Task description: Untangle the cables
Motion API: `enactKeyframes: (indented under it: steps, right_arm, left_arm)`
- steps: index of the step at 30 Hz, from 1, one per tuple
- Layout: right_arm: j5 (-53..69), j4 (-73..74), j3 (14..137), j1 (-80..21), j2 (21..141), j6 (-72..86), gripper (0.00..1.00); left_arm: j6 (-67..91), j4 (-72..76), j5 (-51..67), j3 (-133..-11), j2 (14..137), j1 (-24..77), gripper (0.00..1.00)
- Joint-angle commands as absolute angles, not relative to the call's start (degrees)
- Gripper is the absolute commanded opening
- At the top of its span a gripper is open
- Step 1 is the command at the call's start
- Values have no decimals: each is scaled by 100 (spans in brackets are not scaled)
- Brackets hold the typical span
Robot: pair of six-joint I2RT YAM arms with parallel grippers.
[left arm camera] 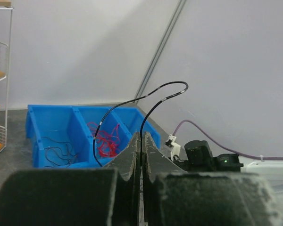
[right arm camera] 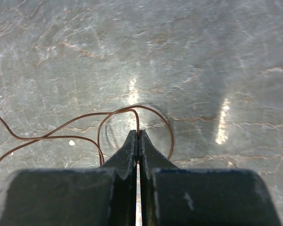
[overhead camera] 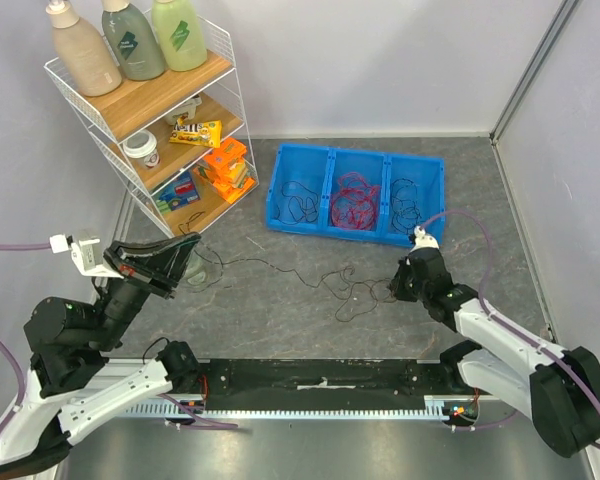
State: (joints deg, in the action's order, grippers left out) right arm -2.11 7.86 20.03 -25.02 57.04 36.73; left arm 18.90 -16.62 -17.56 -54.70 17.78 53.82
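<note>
On the left stands a wire shelf [overhead camera: 150, 95] with three bottles [overhead camera: 130, 40] on top. Just in front of it is the left claw [overhead camera: 190, 262]. It is pinched shut on a thin black wire [left arm camera: 170, 84], and the wire loops up above its tips. From there a dark line runs across the gray table [overhead camera: 280, 330] to a loose tangle of cables [overhead camera: 345, 290] near the middle. Behind the tangle sits a blue box [overhead camera: 360, 153] with three parts: black wires [overhead camera: 300, 200] in the left part, red wires [overhead camera: 353, 203] in the middle, more black wires [overhead camera: 408, 205] in the right. The right claw [overhead camera: 400, 285] is down low at the right end of the tangle. It is squeezed shut on one thin wire [right arm camera: 108, 113] that looks reddish brown up close.
</note>
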Motion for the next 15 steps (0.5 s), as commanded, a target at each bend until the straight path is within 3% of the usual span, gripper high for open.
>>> enactKeyframes:
  steps: [1,10,15]
  right_arm:
    - [-1184,1325,2030,-2514,5222,4086,0]
    - [-2503,2451,2346,-2522,3096,4517,0]
    - [-3672,3128,2803,-2514,2663,4658,0]
  left_arm:
    - [1521,-1845,-2047,-5572,1714,5396,2]
    - [1450,-2364,-2934,-5765,1354,5396,2]
    - [1310,-2574,-3418,-5985,959,5396,2]
